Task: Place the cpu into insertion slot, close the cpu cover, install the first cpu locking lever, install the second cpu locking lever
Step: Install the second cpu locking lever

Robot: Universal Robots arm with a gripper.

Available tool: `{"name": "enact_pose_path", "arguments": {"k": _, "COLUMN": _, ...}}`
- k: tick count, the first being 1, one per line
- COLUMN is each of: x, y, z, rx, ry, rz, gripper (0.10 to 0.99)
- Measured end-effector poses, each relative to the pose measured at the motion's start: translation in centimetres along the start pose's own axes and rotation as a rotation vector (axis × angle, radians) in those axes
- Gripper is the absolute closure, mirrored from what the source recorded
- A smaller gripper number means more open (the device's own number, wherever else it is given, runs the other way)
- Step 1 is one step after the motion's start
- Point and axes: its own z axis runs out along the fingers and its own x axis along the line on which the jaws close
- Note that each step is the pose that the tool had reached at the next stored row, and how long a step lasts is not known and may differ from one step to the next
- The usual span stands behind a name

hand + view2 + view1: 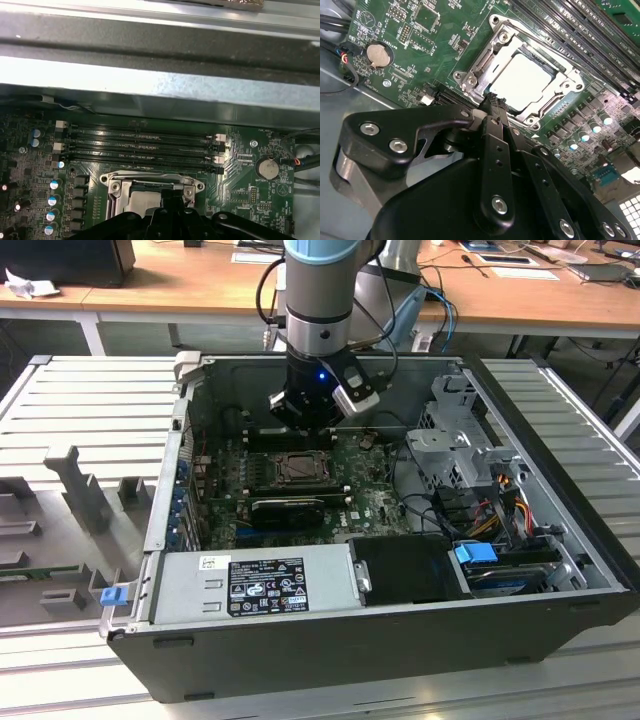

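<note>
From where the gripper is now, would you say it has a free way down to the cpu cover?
Probably yes. The gripper hangs just above the edge of the cpu cover, which lies flat over the cpu, and nothing stands between them in the second wrist view.

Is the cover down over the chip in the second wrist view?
Yes, the cover lies flat around the chip, which shows through its window.
</note>
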Motion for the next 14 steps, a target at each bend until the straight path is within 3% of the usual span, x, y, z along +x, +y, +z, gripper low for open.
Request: {"name": "enact_pose_path", "arguments": {"k": 14, "x": 0.05, "y": -0.65, "z": -0.15, "rx": 0.000, "ry": 0.0001, "rz": 0.000, "gripper": 0.980}}
